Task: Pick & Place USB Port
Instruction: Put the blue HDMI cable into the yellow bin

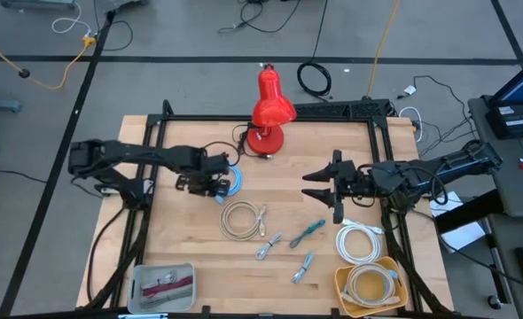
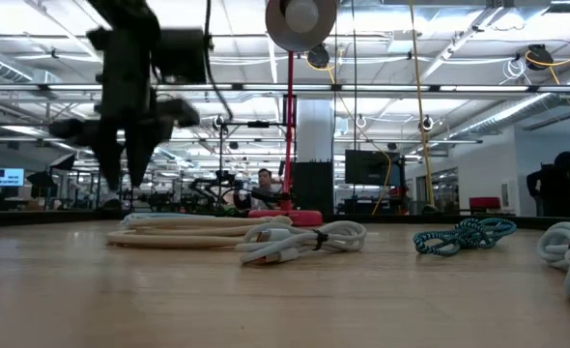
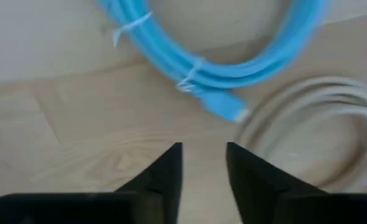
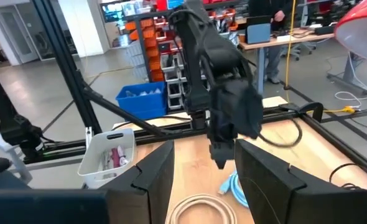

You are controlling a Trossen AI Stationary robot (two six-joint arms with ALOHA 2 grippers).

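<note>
A light-blue USB cable (image 3: pixel 221 59), coiled and tied, lies on the wooden table with its plug (image 3: pixel 232 112) pointing at a beige coil (image 3: pixel 314 115). My left gripper (image 3: pixel 204 163) hovers above the table just short of the plug, fingers pointing down, open by a narrow gap and touching nothing. From overhead it (image 1: pixel 210 182) sits just left of the blue cable (image 1: pixel 234 182). The low view shows it (image 2: pixel 130 159) well clear of the tabletop. My right gripper (image 1: pixel 322 188) waits open at mid-table right, level, facing the left arm (image 4: pixel 224 118).
A beige coil (image 1: pixel 242 219), small grey cables (image 1: pixel 268 245) (image 1: pixel 303 266), a teal cable (image 1: pixel 310 232) and a white coil (image 1: pixel 361 241) lie nearer. A yellow bowl (image 1: pixel 343 297) holds another coil. A grey bin (image 1: pixel 137 288) sits near left, a red lamp (image 1: pixel 269 111) far centre.
</note>
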